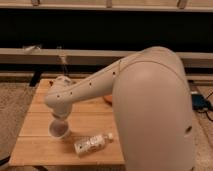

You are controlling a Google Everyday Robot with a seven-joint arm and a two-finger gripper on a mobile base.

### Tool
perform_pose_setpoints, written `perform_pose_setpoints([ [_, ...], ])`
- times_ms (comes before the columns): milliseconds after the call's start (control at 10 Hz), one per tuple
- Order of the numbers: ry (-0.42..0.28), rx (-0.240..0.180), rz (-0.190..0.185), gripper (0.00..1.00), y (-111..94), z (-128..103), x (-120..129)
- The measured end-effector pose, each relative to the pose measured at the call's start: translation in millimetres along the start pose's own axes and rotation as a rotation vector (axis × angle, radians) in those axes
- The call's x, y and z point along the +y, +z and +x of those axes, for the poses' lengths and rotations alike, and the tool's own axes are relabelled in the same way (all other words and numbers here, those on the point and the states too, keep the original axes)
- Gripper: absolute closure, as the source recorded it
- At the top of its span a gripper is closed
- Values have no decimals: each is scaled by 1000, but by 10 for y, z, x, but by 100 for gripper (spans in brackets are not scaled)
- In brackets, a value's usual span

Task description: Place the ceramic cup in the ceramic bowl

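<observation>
The white ceramic cup [59, 129] sits at the front left of the wooden table [35, 125], seemingly tilted with its greyish inside facing me. My gripper [60, 119] hangs from the wrist directly over the cup, at its rim. Only a thin orange sliver of the ceramic bowl [107, 99] shows at mid table; my arm hides the remainder.
A clear plastic bottle [92, 144] with a white cap lies on its side near the table's front edge, right of the cup. My bulky arm [150, 110] fills the right half of the view. A dark bench runs behind the table.
</observation>
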Motion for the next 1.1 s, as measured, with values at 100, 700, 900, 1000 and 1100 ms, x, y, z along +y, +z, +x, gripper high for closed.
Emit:
perform_pose_setpoints([
  [100,17,-17,-13,99,-167,13,-116],
  [700,196,-50,-34,100,-459,134,-1406],
  [900,281,-58,-34,100,-533,210,-1896],
  [1000,325,-63,-33,100,-574,271,-2114],
  [1100,381,-72,-31,100,-641,351,-2357],
])
